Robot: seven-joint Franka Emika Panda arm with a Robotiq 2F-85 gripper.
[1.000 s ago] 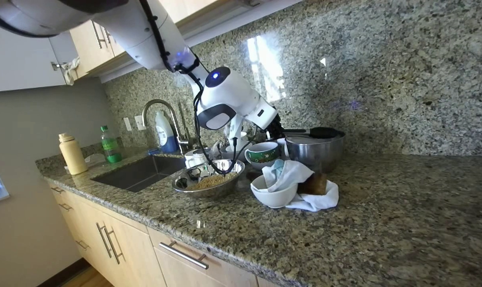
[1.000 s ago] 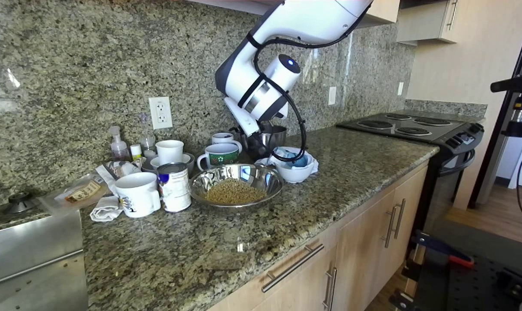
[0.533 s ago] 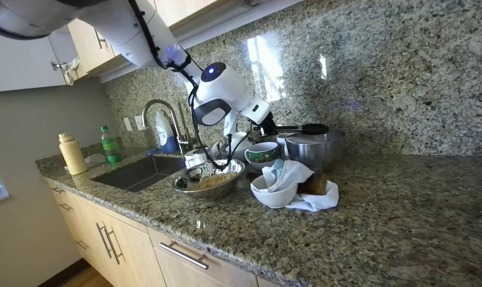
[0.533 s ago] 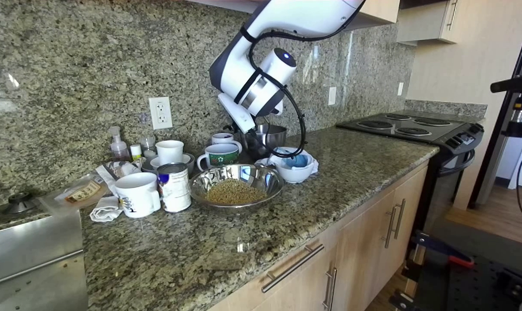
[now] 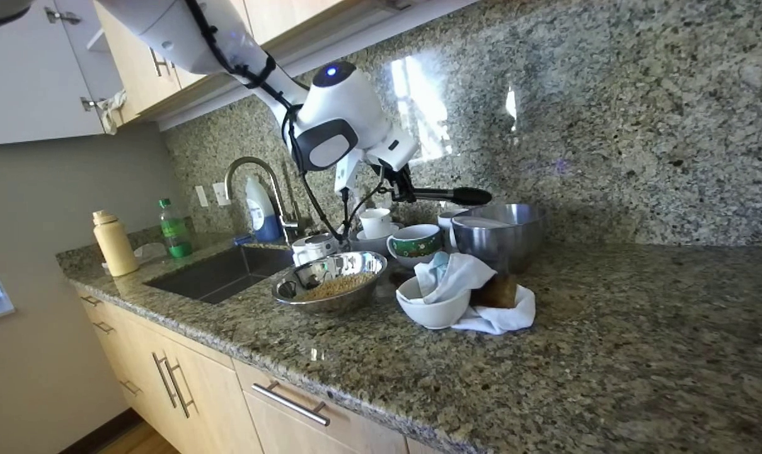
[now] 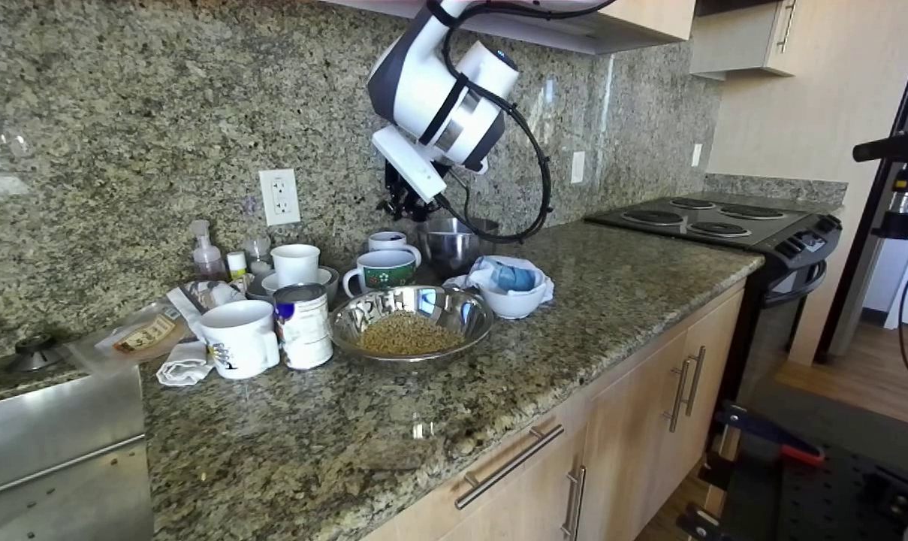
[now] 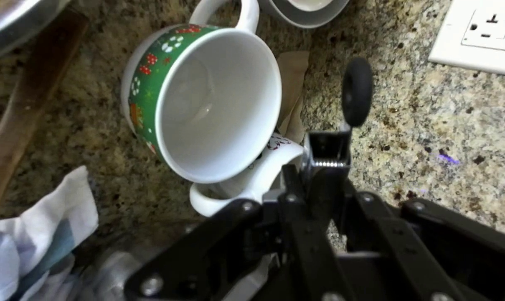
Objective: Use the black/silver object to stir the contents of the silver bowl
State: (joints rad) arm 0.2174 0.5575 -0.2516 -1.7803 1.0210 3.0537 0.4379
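Observation:
My gripper (image 5: 407, 191) is shut on the black/silver object (image 5: 472, 196) and holds it roughly level above the mugs and the steel pot's near side. Its black end points away from the gripper in an exterior view. In the wrist view the fingers (image 7: 292, 186) close round it, and its silver part and a black loop (image 7: 356, 92) stick out beyond them. The gripper (image 6: 407, 197) hides most of it in an exterior view. The silver bowl (image 5: 355, 304) stands on the counter, lower and nearer the front edge, with tan grains (image 6: 405, 334) inside; its rim (image 7: 16, 25) shows in the wrist view.
A steel pot (image 5: 500, 236) stands below the black end. A white bowl with cloths (image 5: 434, 310), a green mug (image 6: 386, 270), a can (image 6: 303, 330) and a white mug (image 6: 239, 342) surround the silver bowl. Cabinets (image 6: 544, 34) hang above the arm.
My gripper has risen with the black/silver object, lifting it from the steel pot. It has also shifted left in both exterior views. The silver bowl has not moved.

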